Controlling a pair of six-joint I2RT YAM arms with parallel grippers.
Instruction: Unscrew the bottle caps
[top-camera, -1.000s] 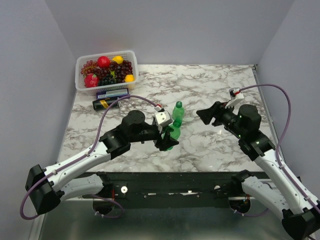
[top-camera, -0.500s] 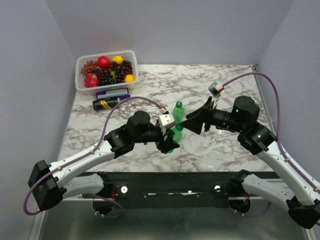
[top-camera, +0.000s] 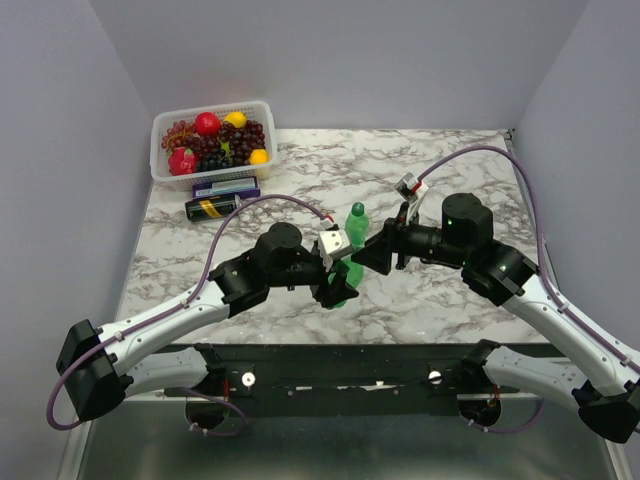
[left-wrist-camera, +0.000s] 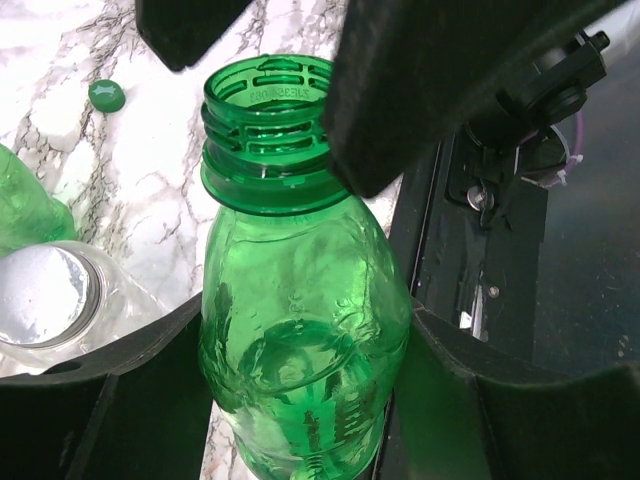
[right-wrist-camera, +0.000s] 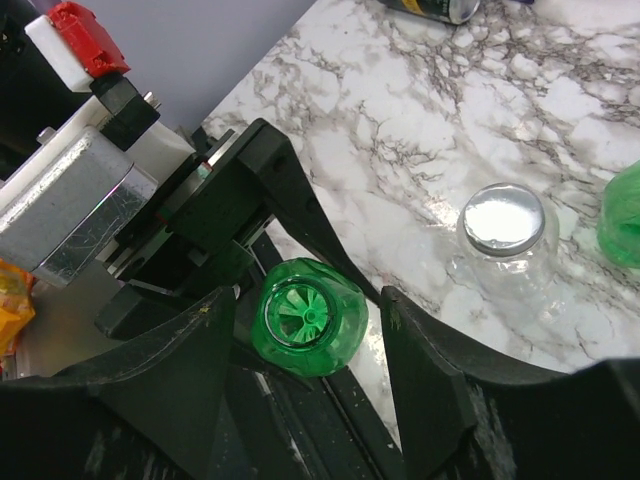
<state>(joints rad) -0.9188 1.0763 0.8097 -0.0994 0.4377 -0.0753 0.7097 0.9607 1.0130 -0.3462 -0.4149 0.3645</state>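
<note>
Your left hand (top-camera: 333, 285): pinching the body of the uncapped translucent green plastic bottle (left-wrist-camera: 300, 300), its threaded mouth open.
Your right hand (top-camera: 370, 256): fingers spread either side of that bottle's neck, gaps showing.
Squat clear bottle (right-wrist-camera: 500, 255), silvery-grey cap (right-wrist-camera: 503, 218) on: just beside the open bottle.
Loose dark green round cap (left-wrist-camera: 106, 95): on the marbled tabletop (top-camera: 450, 170), apart from the open bottle.
Second green bottle (top-camera: 357, 228), capped: just beyond it.

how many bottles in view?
3. Open green bottle in the left tool; second green bottle upright just beyond it; clear bottle, silver cap on, near them. None seems hidden.
</note>
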